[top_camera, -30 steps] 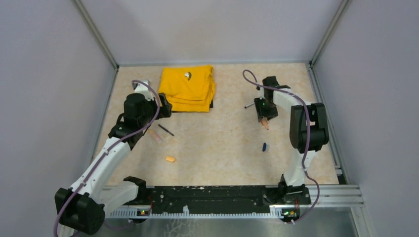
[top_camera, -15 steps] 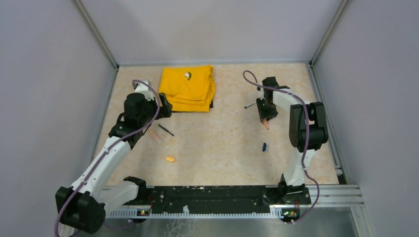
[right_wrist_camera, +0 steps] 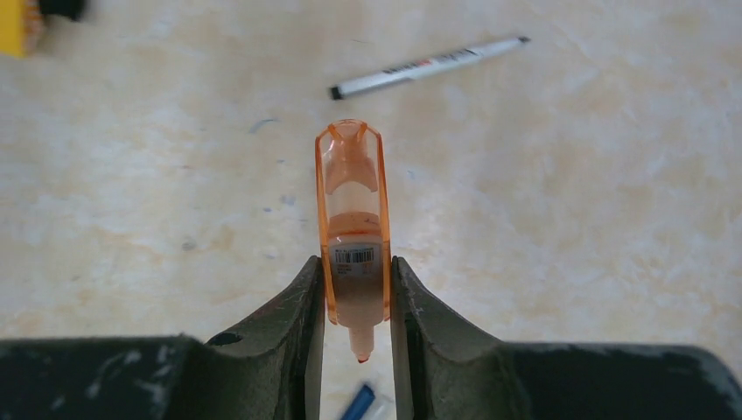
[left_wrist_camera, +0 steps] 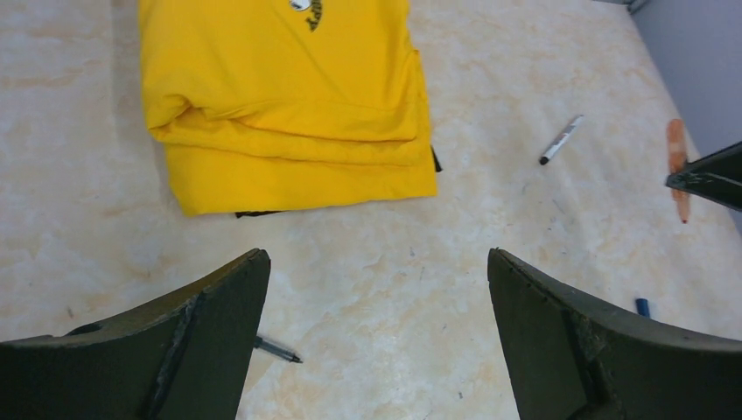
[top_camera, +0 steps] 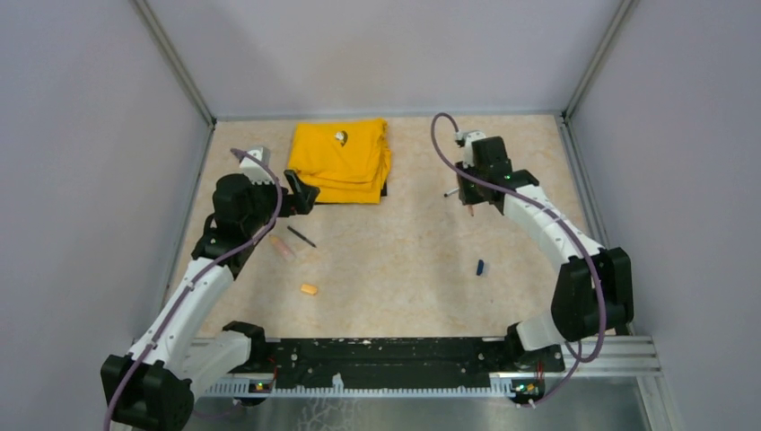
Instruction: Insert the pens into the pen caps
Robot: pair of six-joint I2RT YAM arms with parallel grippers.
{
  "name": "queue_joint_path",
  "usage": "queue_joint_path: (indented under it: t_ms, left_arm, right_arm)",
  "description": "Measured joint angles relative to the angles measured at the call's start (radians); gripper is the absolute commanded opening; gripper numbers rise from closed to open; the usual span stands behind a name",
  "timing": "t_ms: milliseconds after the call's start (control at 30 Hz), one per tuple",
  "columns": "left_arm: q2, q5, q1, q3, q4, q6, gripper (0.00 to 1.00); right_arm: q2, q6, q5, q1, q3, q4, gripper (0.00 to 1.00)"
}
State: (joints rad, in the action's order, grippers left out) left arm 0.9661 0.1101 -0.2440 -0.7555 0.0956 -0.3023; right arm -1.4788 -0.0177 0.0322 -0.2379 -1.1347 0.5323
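Note:
My right gripper (top_camera: 470,199) is shut on an orange marker (top_camera: 470,210) and holds it off the table, its bare tip toward the wrist (right_wrist_camera: 353,227). The silver-white pen (top_camera: 451,191) lies just beyond it (right_wrist_camera: 429,66). The dark blue cap (top_camera: 480,267) lies nearer the front, under the jaws in the right wrist view (right_wrist_camera: 358,402). My left gripper (top_camera: 303,192) is open and empty (left_wrist_camera: 376,258) by the cloth's front edge. The thin dark pen (top_camera: 301,236) and a second orange marker (top_camera: 283,247) lie close to it. The light orange cap (top_camera: 309,289) lies nearer the front.
A folded yellow cloth (top_camera: 341,160) lies at the back centre-left, and also shows in the left wrist view (left_wrist_camera: 280,96). Grey walls enclose the table on three sides. The black base rail (top_camera: 386,359) runs along the near edge.
My right gripper has moved back and a little left with the orange marker, its elbow swinging out to the right. The left arm has risen slightly.

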Motion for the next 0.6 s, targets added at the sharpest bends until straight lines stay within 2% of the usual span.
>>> queue_joint_path:
  t_ms: [167,333,467,600]
  left_arm:
    - [-0.034,0.127,0.000,0.024,-0.086,-0.002,0.99]
    - [-0.034,0.287,0.000,0.036,-0.165,-0.019,0.99]
    - [-0.027,0.380,0.000,0.036,-0.198,-0.028,0.96]
    - [-0.004,0.449,0.000,0.035,-0.220,-0.048,0.94]
  right_arm:
    - [0.080,0.008,0.000,-0.220,0.072,-0.112,0.04]
    - [0.109,0.084,-0.008,-0.443,0.150,-0.262,0.04]
    - [0.126,0.128,-0.012,-0.554,0.173,-0.390,0.04]
    - [0.149,0.142,-0.011,-0.607,0.195,-0.509,0.04]
